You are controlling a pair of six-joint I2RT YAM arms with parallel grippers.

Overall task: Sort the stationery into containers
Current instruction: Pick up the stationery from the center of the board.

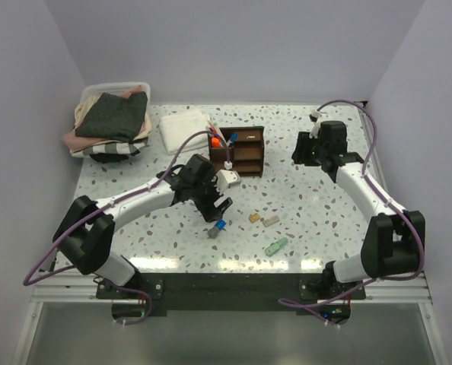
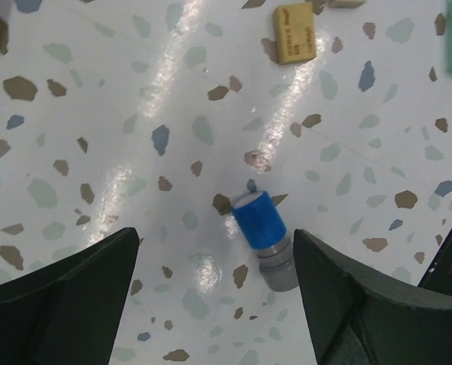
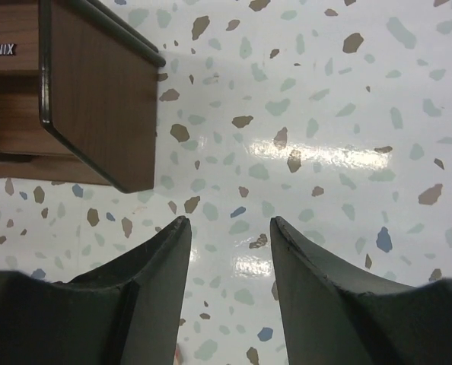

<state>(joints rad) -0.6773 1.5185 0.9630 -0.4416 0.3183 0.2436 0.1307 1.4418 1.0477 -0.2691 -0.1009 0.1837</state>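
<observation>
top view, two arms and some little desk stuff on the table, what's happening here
Two robot arms are sorting stationery into a wooden organiser. The left gripper hovers open over a blue-capped marker lying on the table, lined up as if to pick it. The right gripper is open and empty, just beside the organiser. A few pens already stand in the organiser. A tan eraser and a green piece lie loose on the table.

White links, black joints on left arm, right arm (purple cables).
</observation>
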